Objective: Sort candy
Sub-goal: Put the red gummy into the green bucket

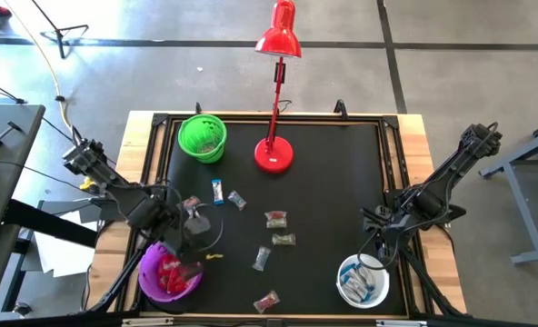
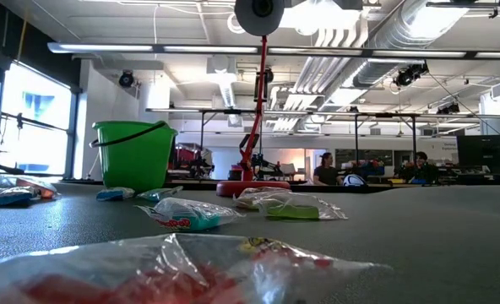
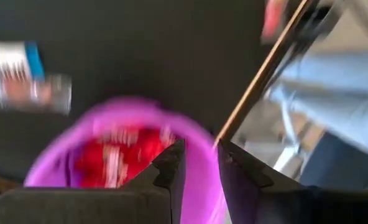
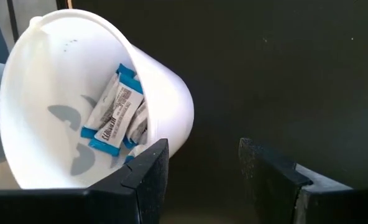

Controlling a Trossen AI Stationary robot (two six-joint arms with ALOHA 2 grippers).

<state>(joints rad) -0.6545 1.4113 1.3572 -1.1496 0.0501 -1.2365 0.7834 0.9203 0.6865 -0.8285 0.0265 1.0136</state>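
Observation:
My left gripper [image 1: 196, 240] [image 3: 201, 155] hangs open over the far right rim of the purple bowl [image 1: 169, 272] [image 3: 119, 121], with nothing between its fingers. Red candy [image 3: 119, 152] lies in that bowl. My right gripper [image 1: 378, 251] [image 4: 202, 155] stands open beside the white bowl [image 1: 363, 282] [image 4: 59, 93], which holds blue-and-white candy [image 4: 112, 118]. Several loose sweets lie on the black mat: a blue-and-white one [image 1: 217, 191], clear ones [image 1: 275, 219] [image 1: 263, 259] [image 2: 187, 215] and a red one [image 1: 267, 301]. The green bowl [image 1: 202, 137] [image 2: 133, 155] stands at the far left.
A red desk lamp [image 1: 274, 154] [image 2: 246, 187] stands on the far middle of the mat, its head leaning beyond the far edge. A small yellow part of my left gripper shows next to the purple bowl. Bare mat lies on the right half between lamp and white bowl.

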